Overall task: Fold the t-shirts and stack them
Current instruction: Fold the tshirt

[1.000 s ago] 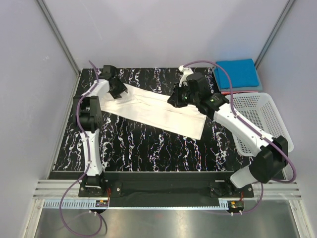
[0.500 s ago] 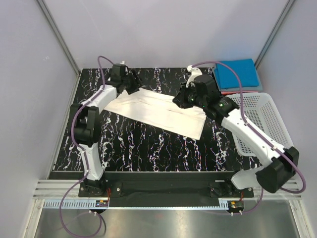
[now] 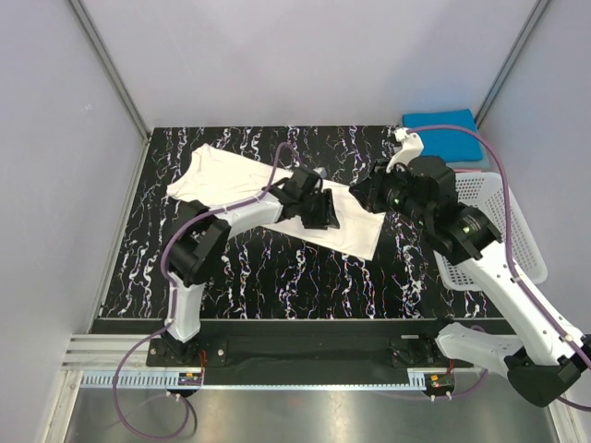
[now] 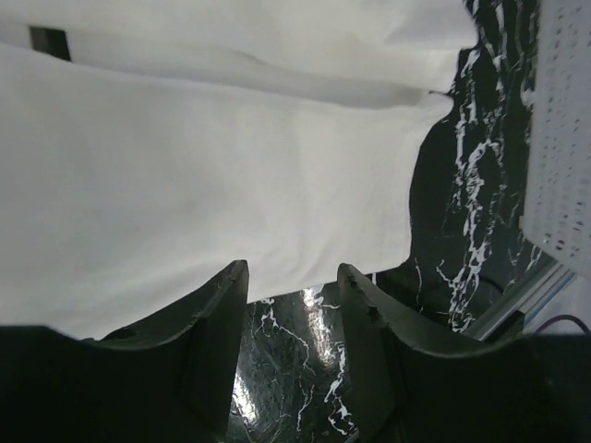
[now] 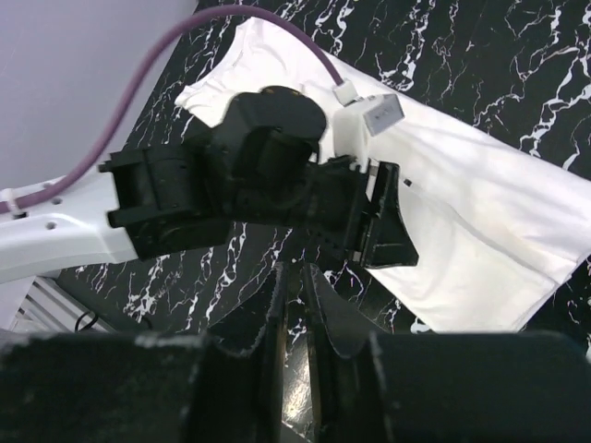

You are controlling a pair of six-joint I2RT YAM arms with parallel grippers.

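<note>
White t-shirt point(image 3: 231, 180) on table point(image 3: 259, 269), basket point(image 3: 517, 217) beside, left tool point(image 4: 293, 277) released, right tool point(image 5: 294, 277) clenched

Left claw point(image 4: 291, 274) open; right claw point(image 5: 294, 274) nearly closed.

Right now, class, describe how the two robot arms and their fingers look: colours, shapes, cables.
Both the left arm and right arm have white links with black joints. A purple cable loops along each. The fingers are black, angular and tapered.
</note>
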